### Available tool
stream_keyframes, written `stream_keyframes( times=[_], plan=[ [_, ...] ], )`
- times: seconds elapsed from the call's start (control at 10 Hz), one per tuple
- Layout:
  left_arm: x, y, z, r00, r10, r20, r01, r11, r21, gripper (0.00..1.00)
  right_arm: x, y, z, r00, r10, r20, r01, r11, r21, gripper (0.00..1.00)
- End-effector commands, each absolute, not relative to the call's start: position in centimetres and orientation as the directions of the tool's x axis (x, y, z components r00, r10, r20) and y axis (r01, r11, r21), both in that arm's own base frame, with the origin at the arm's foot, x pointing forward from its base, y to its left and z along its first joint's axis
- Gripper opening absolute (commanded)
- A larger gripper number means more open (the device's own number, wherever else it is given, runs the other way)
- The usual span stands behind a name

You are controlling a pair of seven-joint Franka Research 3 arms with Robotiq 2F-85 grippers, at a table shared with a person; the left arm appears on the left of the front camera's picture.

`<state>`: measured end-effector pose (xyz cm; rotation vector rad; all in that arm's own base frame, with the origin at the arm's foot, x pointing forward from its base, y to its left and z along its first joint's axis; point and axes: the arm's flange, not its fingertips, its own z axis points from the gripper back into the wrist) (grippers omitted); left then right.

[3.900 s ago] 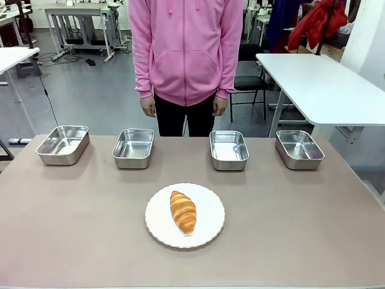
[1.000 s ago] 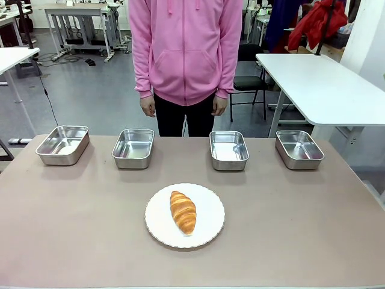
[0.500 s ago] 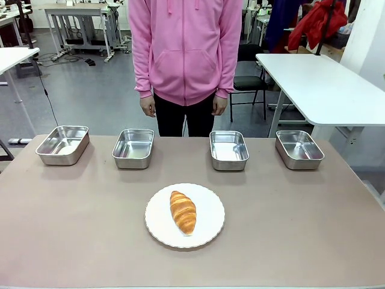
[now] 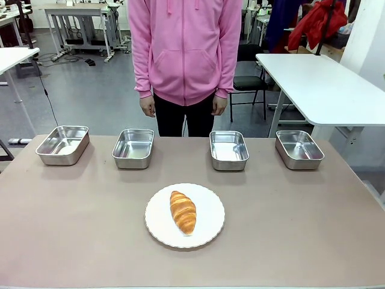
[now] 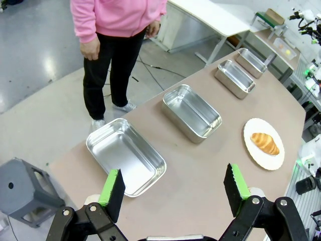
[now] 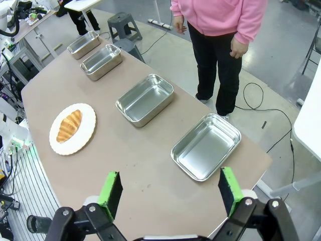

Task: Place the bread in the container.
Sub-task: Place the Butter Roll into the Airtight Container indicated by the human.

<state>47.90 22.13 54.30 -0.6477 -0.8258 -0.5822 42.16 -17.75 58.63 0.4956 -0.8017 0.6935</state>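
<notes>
You have both pincers nearest, the left gripper (image 5: 174, 186) and the right gripper (image 6: 169, 190), each with jaws spread wide and holding nothing, above the table (image 4: 72, 229). Farther out, the bread (image 4: 183, 212) lies on the white plate (image 4: 210, 232) mid-table. Beyond it, four empty steel containers (image 4: 228, 149) line the far edge before a standing person (image 4: 185, 54).

plate (image 4: 209, 212): white, scalloped rim, sitting mid-table toward the near side
table (image 4: 301, 229): tan top, carrying the plate
person (image 4: 185, 54): wearing pink hoodie and dark trousers, standing at the far edge
side table (image 4: 325, 84): white, standing behind on the right
stool (image 5: 22, 188): grey, sitting on the floor by the table corner
</notes>
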Motion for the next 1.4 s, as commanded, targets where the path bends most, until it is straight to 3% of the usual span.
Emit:
stream_keyframes(
  times=[0.0,1.3],
  plan=[
    [47.78,22.16,54.43,0.537,-0.212,0.817,0.698,0.655,-0.288,1.00,42.14,-17.59,58.80,0.494,0.370,0.787,-0.726,0.673,0.140,1.00],
    [47.78,22.16,54.43,0.537,-0.212,0.817,0.698,0.655,-0.288,1.00,42.14,-17.59,58.80,0.494,0.370,0.787,-0.726,0.673,0.140,1.00]
  ],
)
